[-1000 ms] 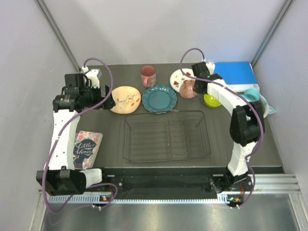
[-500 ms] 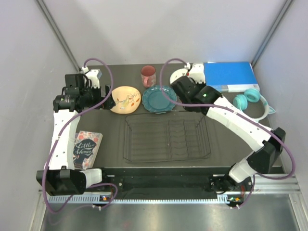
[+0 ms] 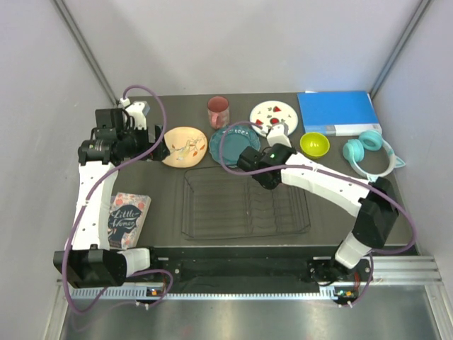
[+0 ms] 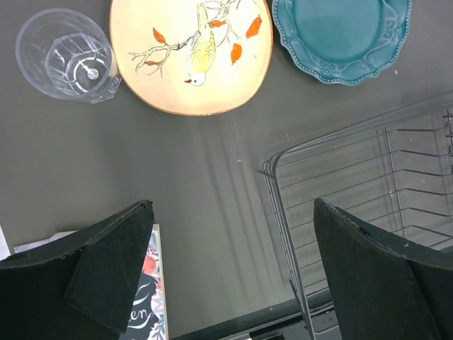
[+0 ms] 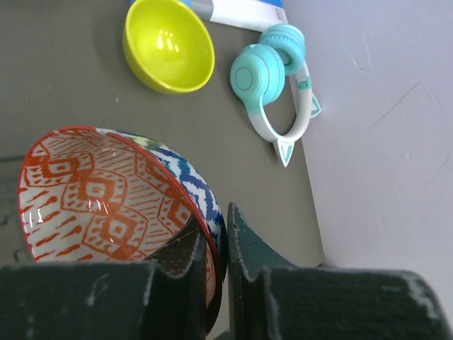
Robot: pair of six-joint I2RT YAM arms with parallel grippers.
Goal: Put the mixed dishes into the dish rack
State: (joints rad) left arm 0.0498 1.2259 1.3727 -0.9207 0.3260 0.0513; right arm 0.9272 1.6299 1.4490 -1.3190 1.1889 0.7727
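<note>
- A "Little Women" book [image 3: 127, 218] lies nearest on the dark table [image 3: 163, 188], at 9 o'clock of the dish rack [image 3: 244, 205].
- The black wire rack sits just beyond the arm bases, with no dishes in its slots.
- The right gripper [image 5: 219, 237] hangs over the rack's far rail, at its 12 o'clock. Its jaws pinch the rim of the pink patterned bowl [image 5: 99, 191], one finger inside and one outside.
- The left gripper [image 4: 232, 212] hovers at the rack's 10 o'clock, jaws spread wide with nothing between them.
- Just beyond it lies the cream-yellow floral plate [image 4: 191, 53]. The teal scalloped plate [image 4: 343, 35] is at its 3 o'clock and the small clear glass [image 4: 65, 53] at its 9 o'clock.
- The lime-green bowl [image 3: 313, 144] rests at the rack's 1 o'clock, with the teal cat-ear headphones [image 3: 364, 150] at its 3 o'clock.
- Farthest back stand the pink-red mug [image 3: 218, 111], the white plate with red marks [image 3: 272, 117] and the blue binder [image 3: 336, 112].
</note>
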